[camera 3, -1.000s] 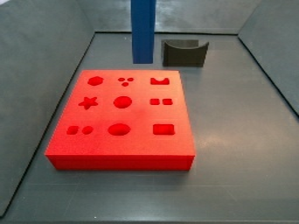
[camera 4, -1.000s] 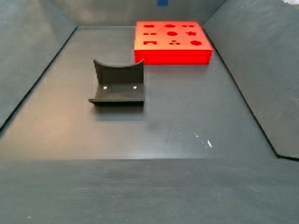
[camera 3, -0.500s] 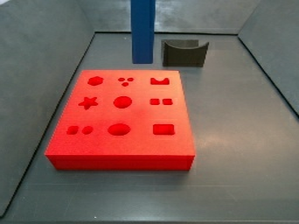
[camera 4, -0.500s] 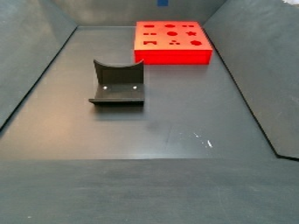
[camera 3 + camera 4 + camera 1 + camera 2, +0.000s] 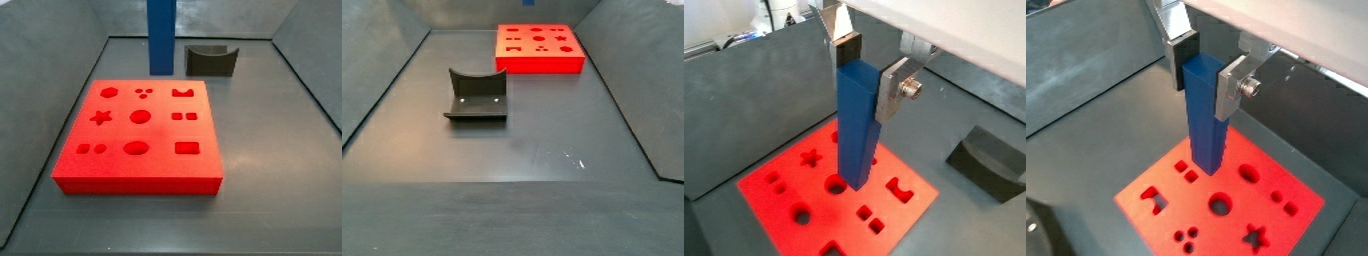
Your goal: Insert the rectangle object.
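The rectangle object (image 5: 858, 130) is a slim blue bar hanging upright, and my gripper (image 5: 869, 75) is shut on its upper end. Both wrist views show the silver fingers (image 5: 1233, 88) pressed against opposite sides of the bar (image 5: 1204, 125). Below it lies the flat red board (image 5: 804, 195) with shaped holes, and the bar's lower end hangs over the board (image 5: 1193, 200) without touching it. In a side view the bar (image 5: 160, 38) comes down from the upper edge, past the far end of the board (image 5: 160, 135). The gripper (image 5: 1208, 78) itself is outside both side views.
A small dark grey block (image 5: 211, 60) with a curved notch stands on the floor beyond the board, also seen as the block (image 5: 476, 95) and the block (image 5: 991, 160). Grey walls enclose the dark floor. The board (image 5: 540, 63) sits at the far end in a side view.
In a side view the blue bar has drifted very slightly to the left and down. The board and the grey block have not moved.
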